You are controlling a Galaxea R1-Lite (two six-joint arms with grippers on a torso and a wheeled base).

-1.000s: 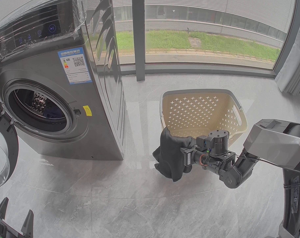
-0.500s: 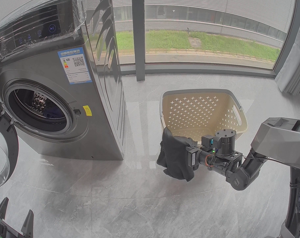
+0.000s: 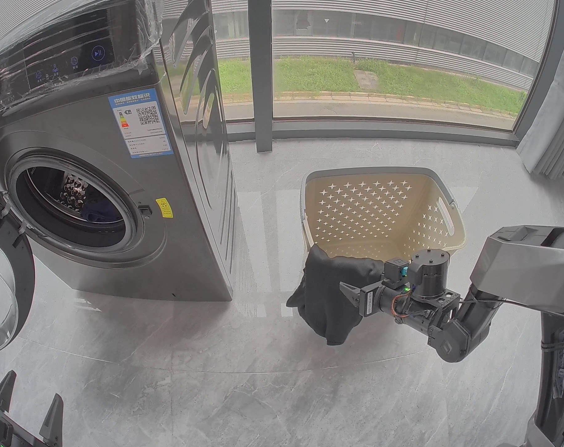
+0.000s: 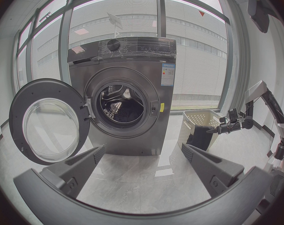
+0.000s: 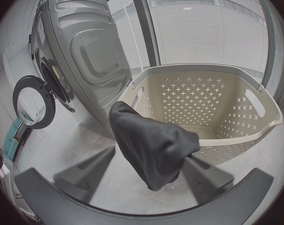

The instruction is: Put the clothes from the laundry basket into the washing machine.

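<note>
Your right gripper's (image 3: 351,299) fingers (image 5: 92,169) stand spread. The black garment (image 3: 325,293) hangs just ahead of them, draped over the laundry basket's (image 3: 381,172) near rim. One finger may touch it, but that's hard to tell. Your left gripper (image 4: 142,147) is spread too, low before the washing machine (image 3: 170,218), whose door (image 4: 48,121) stands open.

The right hand (image 3: 351,298) is black, with flat pointed fingers (image 3: 349,291). Just behind it sit a round black motor cap (image 3: 432,262), a small teal part (image 3: 404,270) and looped orange wires (image 3: 392,303). Farther back, black links (image 3: 455,336) meet a pale grey angular shell (image 3: 524,268), with a thin black cable (image 3: 530,308) alongside. The left hand (image 3: 28,401) has dark wedge-shaped fingers.
</note>
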